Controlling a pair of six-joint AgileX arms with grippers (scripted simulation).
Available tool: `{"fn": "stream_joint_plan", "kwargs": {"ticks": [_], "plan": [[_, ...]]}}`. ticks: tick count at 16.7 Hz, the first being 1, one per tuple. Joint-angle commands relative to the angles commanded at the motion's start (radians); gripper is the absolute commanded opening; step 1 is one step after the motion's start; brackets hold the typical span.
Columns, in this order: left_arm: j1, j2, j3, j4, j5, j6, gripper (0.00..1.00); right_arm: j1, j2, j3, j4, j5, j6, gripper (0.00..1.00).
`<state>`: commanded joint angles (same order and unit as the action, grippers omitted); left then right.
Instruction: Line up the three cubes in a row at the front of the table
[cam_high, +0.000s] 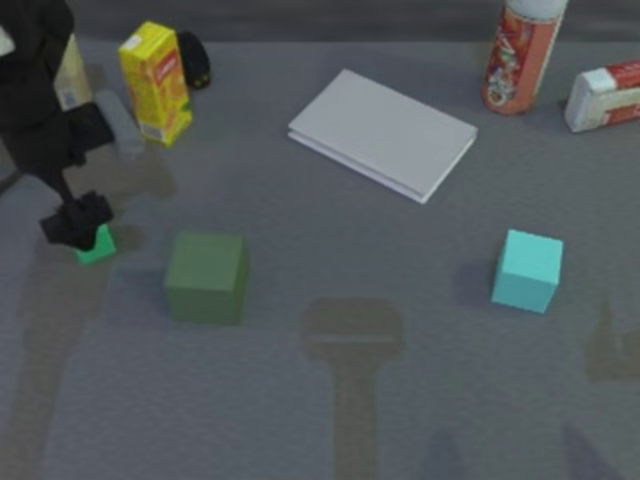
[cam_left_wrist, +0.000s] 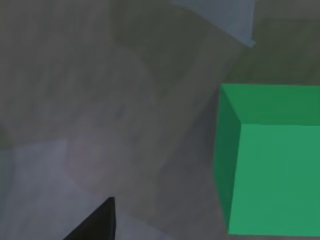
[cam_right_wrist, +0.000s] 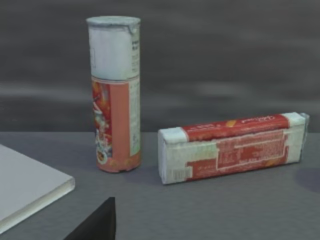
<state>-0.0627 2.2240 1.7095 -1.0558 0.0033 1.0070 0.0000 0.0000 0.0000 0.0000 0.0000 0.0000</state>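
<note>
Left gripper (cam_high: 82, 222) sits over green cube (cam_high: 98, 246) at table (cam_high: 320, 400) left edge, jaw state unclear. Three cubes total: green, olive cube (cam_high: 206, 277) beside it, cyan cube (cam_high: 527, 270) far right.

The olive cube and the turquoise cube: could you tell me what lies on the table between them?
Nothing lies there. In the top view the stretch of table between the olive cube and the turquoise cube is bare, crossed only by shadow.

The left arm (cam_high: 40, 110) is glossy black and blocky; its hand (cam_high: 76, 220) black too.
</note>
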Motion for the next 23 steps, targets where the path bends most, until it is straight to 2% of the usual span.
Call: {"fn": "stream_joint_plan", "kwargs": {"ticks": [4, 9, 22, 23], "plan": [[0.0, 0.058, -0.094, 0.158, 0.001, 0.0, 1.0, 0.0, 0.0, 0.0, 0.0, 0.0, 0.0, 1.0], [0.0, 0.071, -0.11, 0.181, 0.001, 0.001, 1.0, 0.0, 0.0, 0.0, 0.0, 0.0, 0.0, 1.0], [0.0, 0.071, -0.11, 0.181, 0.001, 0.001, 0.02, 0.0, 0.0, 0.0, 0.0, 0.0, 0.0, 1.0], [0.0, 0.071, -0.11, 0.181, 0.001, 0.001, 0.0, 0.0, 0.0, 0.0, 0.0, 0.0, 0.0, 1.0]]}}
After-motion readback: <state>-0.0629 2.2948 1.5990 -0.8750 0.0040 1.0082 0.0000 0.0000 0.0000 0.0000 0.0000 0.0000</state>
